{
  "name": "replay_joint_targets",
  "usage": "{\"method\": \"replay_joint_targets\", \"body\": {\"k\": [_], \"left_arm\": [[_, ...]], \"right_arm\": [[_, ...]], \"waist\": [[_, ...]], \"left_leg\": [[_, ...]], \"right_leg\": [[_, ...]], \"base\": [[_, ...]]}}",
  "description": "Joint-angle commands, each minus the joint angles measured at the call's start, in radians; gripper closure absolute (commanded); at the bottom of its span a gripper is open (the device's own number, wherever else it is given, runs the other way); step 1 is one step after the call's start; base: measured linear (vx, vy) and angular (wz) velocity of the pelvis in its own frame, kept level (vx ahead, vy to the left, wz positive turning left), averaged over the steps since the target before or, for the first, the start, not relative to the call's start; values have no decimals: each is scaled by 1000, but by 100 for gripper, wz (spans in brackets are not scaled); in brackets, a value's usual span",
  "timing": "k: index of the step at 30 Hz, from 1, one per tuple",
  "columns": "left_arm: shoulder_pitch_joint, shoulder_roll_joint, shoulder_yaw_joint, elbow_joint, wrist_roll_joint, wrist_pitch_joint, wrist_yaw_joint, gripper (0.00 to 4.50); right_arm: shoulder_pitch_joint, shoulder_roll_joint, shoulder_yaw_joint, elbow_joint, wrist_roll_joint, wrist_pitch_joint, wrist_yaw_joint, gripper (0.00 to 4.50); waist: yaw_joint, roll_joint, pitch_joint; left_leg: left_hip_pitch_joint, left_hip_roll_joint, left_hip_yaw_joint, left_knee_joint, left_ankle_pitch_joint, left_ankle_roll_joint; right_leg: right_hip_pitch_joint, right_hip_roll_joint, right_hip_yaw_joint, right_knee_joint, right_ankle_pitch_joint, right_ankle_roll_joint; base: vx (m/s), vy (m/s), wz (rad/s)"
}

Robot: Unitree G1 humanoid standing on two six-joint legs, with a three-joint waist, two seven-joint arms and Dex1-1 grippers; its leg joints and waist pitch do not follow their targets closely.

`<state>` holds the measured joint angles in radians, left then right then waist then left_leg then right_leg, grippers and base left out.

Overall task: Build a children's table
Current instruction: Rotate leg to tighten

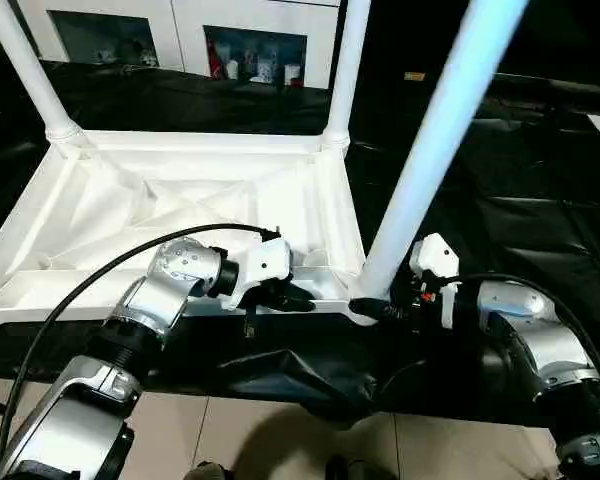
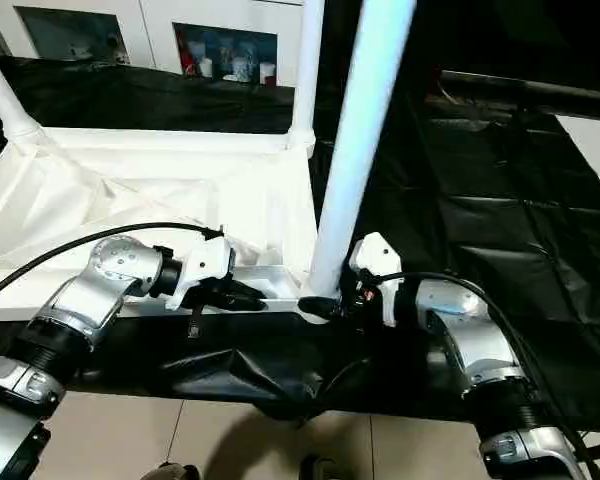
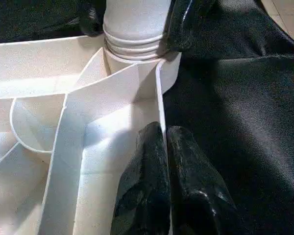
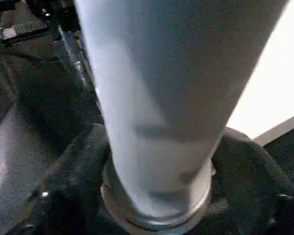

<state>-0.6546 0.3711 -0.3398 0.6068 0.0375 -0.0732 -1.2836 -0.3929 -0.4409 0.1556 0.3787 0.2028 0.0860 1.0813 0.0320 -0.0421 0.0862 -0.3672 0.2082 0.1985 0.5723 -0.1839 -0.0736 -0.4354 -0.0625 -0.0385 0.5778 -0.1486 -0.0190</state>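
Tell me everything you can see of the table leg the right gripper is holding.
The leg is a long, smooth white plastic tube, wider at its ribbed base. It stands in the near right corner socket of the upturned top, leaning slightly. The right gripper clasps its base, one black finger on either side.

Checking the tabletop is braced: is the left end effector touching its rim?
Touching. In the left wrist view the left end effector pinches the tabletop rim, a finger pressed against each side of the thin wall.
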Motion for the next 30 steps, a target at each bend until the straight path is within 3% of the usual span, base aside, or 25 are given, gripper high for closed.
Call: {"method": "replay_joint_targets", "body": {"k": [1,2,10,14,16,20,25,30], "left_arm": [[31,-3,-44,15,16,0,-38,450],[32,-2,-43,16,17,0,-38,450],[39,4,-44,10,16,5,-42,450],[23,-30,-29,53,39,37,57,450],[-1,-68,-14,105,59,56,160,450],[-55,-160,4,199,110,127,406,450],[-89,-222,1,238,129,162,507,450],[-98,-241,-9,255,143,126,484,450]], "right_arm": [[-2,-15,-3,10,8,8,5,152],[-2,-16,-3,12,6,7,6,175],[4,-4,-13,15,6,14,1,192],[-2,86,-65,69,-9,8,-197,192],[-10,151,-103,112,-21,0,-347,192],[-19,291,-177,167,-61,7,-715,193],[-39,377,-206,187,-87,-7,-912,193],[-55,401,-175,189,-98,-35,-860,193]], "waist": [[-3,-5,-58],[-3,-5,-59],[-4,-7,-59],[-9,-6,-57],[-15,-9,-58],[-28,-7,-54],[-30,-6,-54],[-30,-7,-54]], "left_leg": [[8,21,-2,-55,-165,95],[9,21,-2,-55,-165,94],[8,21,-3,-55,-158,96],[6,20,-2,-56,-170,84],[5,16,-7,-59,-195,50],[15,15,-10,-63,-258,15],[12,9,-12,-65,-286,25],[8,8,-14,-66,-298,41]], "right_leg": [[63,-57,37,-54,-206,-226],[62,-56,37,-54,-211,-224],[63,-56,36,-53,-209,-223],[58,-57,37,-57,-243,-217],[60,-59,34,-66,-331,-183],[45,-56,35,-82,-441,-142],[42,-54,31,-94,-499,-95],[42,-55,29,-96,-501,-85]], "base": [[0,0,0],[0,0,0],[0,0,0],[0,0,0],[0,0,0],[0,0,0],[0,0,0],[0,0,0]]}}
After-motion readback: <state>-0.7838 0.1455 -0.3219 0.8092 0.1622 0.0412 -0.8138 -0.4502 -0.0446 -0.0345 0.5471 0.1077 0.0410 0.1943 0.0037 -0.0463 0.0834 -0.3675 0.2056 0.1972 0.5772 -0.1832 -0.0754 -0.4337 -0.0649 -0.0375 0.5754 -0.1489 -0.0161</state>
